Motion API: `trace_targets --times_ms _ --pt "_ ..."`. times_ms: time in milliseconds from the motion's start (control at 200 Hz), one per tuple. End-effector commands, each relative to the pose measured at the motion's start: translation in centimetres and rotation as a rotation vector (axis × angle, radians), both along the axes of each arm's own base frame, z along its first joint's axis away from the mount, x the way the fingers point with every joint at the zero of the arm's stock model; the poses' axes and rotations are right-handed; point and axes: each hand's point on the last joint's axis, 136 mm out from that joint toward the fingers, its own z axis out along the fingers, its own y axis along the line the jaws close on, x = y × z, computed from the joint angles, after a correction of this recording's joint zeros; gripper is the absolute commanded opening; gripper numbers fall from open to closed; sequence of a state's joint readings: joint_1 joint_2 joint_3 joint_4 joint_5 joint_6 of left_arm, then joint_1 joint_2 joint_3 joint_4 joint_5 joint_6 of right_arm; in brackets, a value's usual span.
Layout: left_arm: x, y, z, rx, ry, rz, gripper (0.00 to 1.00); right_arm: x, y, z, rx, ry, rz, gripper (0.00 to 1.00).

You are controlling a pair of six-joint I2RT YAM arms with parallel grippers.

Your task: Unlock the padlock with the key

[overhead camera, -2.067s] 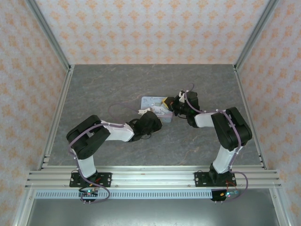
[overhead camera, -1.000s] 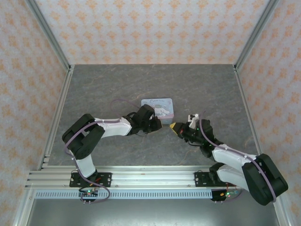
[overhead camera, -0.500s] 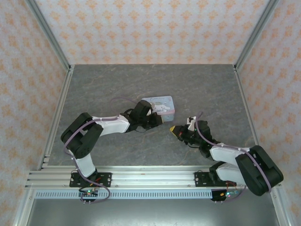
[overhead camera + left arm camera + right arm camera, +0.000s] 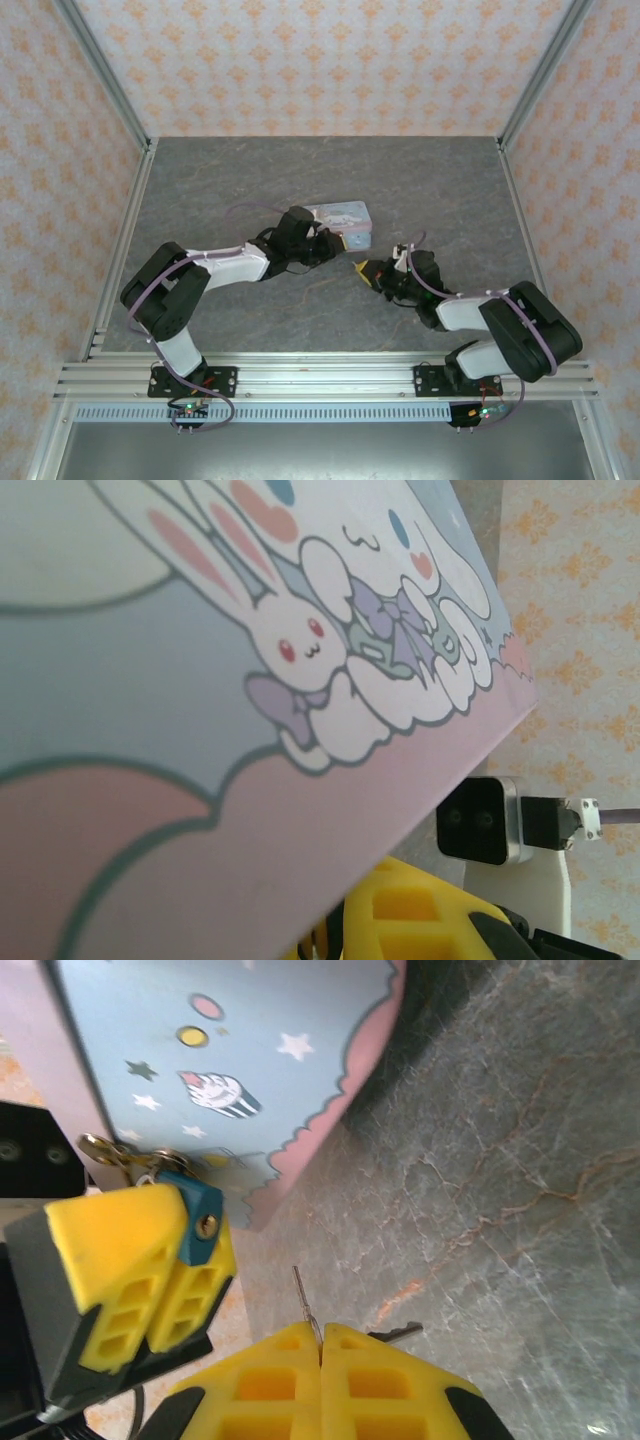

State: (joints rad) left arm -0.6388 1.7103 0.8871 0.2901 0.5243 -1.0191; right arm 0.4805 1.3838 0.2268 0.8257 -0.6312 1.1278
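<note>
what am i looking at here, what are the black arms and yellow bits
Two robot arms are bolted to the near edge of a grey marbled table. One picture looks down from above; the other two come from cameras on each wrist. A pale blue cartoon-printed tin box rests on the table. The yellow blocks are the fingers of each arm's tool. The left tool is shut on a tiny dark blue padlock at the tin's edge; the right tool pinches a slim grey metal key, not yet in the padlock.

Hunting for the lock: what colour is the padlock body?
The small metal-shackled padlock is dark teal-blue, clearest in the right wrist view.
</note>
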Motion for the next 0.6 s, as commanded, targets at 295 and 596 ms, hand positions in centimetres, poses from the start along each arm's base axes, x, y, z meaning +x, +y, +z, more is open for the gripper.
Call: trace_targets --times_ms 295,596 --pt "0.68 -0.62 1.62 -0.108 -0.034 0.024 0.00 2.11 1.08 2.64 0.054 -0.058 -0.030 0.00" --pt "0.55 -0.85 1.26 -0.150 -0.012 0.034 0.00 2.30 1.06 2.55 0.054 -0.056 -0.041 0.00"
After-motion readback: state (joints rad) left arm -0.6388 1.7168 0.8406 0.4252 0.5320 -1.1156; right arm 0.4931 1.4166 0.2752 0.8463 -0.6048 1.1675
